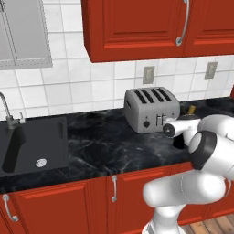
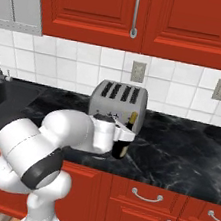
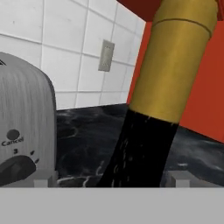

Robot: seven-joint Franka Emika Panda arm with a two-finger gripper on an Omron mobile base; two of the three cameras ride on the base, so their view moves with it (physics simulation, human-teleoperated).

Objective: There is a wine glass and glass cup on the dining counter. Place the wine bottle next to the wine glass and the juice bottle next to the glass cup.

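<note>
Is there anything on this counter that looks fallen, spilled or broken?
Nothing stands out. The wine bottle stands upright on the black counter beside the toaster, and no spill or damage shows.

One wine bottle (image 2: 124,142); one toaster (image 2: 118,102); one sink (image 1: 32,146); one faucet (image 1: 8,112); two wall outlets (image 2: 138,72).

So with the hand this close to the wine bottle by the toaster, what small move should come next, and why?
Probably close the jaws on the wine bottle. In the hand view its black body rises between the two fingertips, which stand wide open on either side. The bottle stands upright on the counter beside the toaster, so a grip looks lined up.
</note>
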